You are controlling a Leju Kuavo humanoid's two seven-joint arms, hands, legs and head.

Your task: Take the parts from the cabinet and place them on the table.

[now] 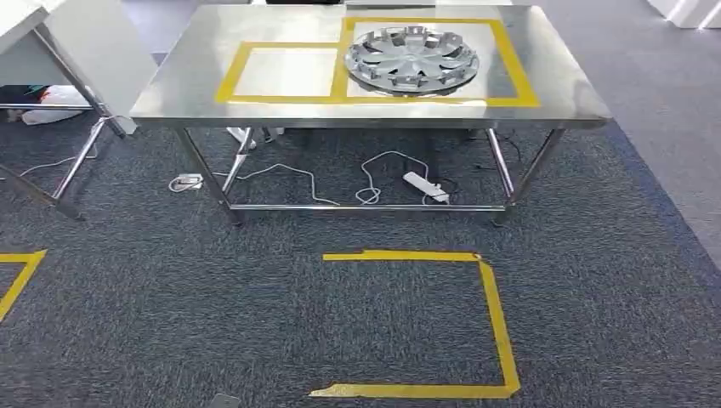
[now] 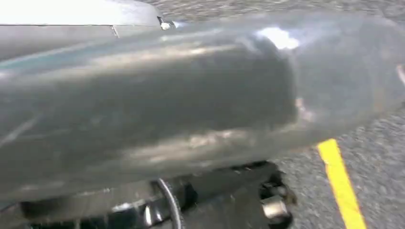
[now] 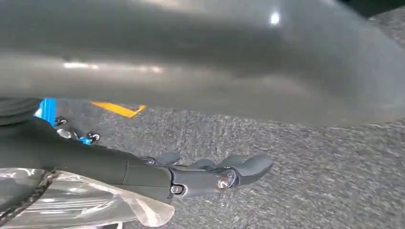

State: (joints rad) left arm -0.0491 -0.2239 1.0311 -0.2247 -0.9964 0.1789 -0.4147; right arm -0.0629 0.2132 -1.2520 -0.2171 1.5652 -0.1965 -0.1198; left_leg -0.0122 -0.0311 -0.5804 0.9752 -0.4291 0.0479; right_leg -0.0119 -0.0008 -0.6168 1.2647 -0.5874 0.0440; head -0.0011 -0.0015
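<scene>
A silver wheel cover [image 1: 411, 59] lies flat on the steel table [image 1: 170, 93], inside the right-hand yellow taped rectangle [image 1: 510, 64]. The smaller taped rectangle [image 1: 285, 71] to its left holds nothing. In the right wrist view my right hand [image 3: 210, 174] hangs over the carpet with its dark fingers [image 3: 248, 167] stretched out straight and nothing in them. The left wrist view shows a blurred grey part of my left hand [image 2: 191, 105] close to the lens, above the carpet. Its fingers are too blurred to read.
The table stands a short way ahead on dark carpet. On the floor before it is a yellow tape outline [image 1: 497, 331]. A power strip [image 1: 425, 187] and white cables lie under the table. Another table's legs [image 1: 59, 183] stand at the left.
</scene>
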